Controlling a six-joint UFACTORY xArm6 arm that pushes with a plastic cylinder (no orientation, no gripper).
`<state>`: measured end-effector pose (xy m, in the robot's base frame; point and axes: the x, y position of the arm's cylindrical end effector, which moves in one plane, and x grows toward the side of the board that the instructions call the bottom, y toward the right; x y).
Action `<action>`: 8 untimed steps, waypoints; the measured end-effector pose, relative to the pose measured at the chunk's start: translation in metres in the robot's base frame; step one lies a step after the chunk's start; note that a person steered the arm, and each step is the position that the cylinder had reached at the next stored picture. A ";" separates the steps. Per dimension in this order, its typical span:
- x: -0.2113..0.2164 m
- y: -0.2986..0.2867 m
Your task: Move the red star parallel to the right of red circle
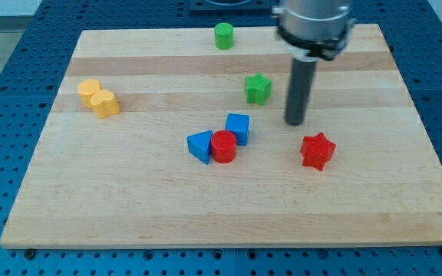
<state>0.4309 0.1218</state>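
The red star (317,150) lies on the wooden board right of centre. The red circle (223,146) stands to its left near the board's middle, at about the same height in the view, with a wide gap between them. The circle touches a blue triangle (200,146) on its left and a blue cube (238,126) at its upper right. My tip (295,122) is down on the board, just above and slightly left of the red star, a small gap from it.
A green star (258,88) lies left of the rod. A green cylinder (223,35) stands near the board's top edge. A yellow heart-like block (99,98) lies at the left. The board (129,199) extends well to the right of the red star.
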 end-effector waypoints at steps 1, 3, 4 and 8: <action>0.000 0.042; 0.084 0.053; 0.084 0.053; 0.083 0.033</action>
<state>0.5142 0.1543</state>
